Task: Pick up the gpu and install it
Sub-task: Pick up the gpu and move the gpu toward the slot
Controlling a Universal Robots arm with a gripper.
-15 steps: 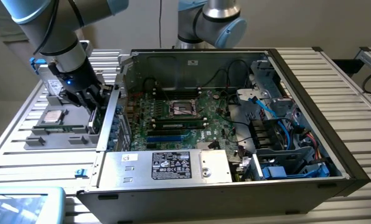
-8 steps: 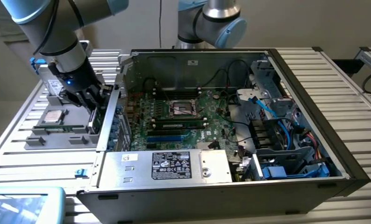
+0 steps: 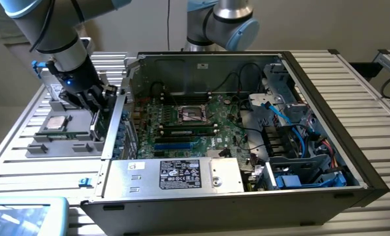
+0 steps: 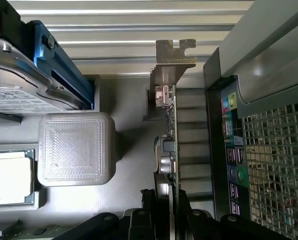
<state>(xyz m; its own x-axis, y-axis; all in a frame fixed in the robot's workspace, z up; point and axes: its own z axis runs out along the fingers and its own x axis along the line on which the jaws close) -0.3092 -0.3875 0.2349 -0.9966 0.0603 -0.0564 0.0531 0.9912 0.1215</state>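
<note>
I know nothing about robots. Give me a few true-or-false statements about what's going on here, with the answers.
1. The computer case lies open, with its motherboard in view. True.
2. The gpu is already plugged into the motherboard. False: it stands on edge in the grey tray outside the case.
3. A processor chip lies in that tray. True.
4. The gripper is reaching inside the case. False: it is down at the gpu in the tray, to the exterior view's left of the case.
</note>
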